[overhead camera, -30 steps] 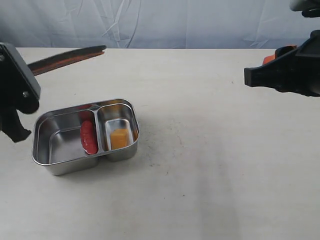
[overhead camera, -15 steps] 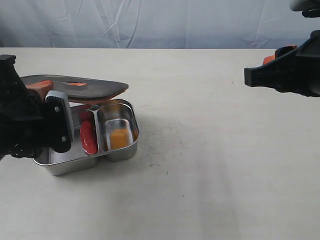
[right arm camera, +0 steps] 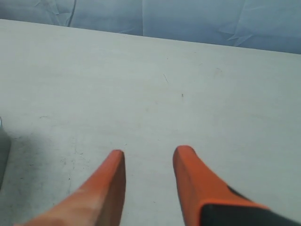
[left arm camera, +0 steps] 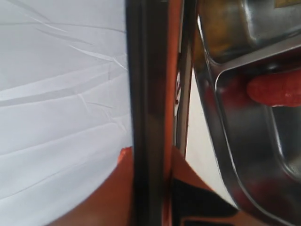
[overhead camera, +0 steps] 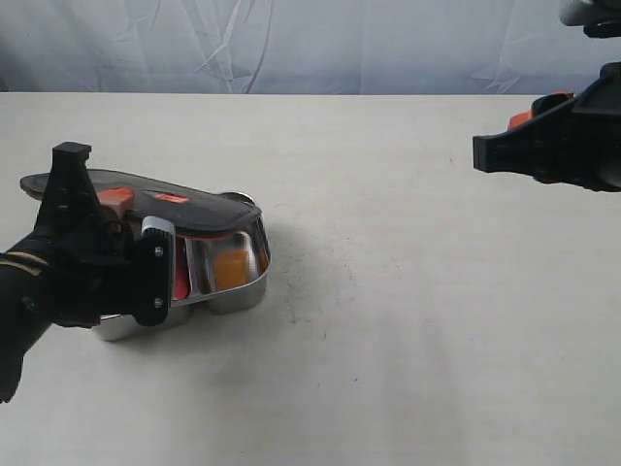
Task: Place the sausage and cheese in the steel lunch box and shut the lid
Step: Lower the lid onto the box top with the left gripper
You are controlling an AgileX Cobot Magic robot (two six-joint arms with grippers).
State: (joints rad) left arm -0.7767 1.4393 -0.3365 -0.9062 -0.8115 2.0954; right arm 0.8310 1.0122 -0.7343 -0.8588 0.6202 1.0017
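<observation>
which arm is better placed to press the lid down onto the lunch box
Left. The left fingers grip the lid, held tilted over the steel lunch box. The right fingers are open and empty, far to the side over bare table.

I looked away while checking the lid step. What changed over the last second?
The left gripper, shut on the lid, swung it in from the far left and lowered it over the steel lunch box; it is tilted, not seated. The sausage, cheese, box and open right gripper stayed put.
</observation>
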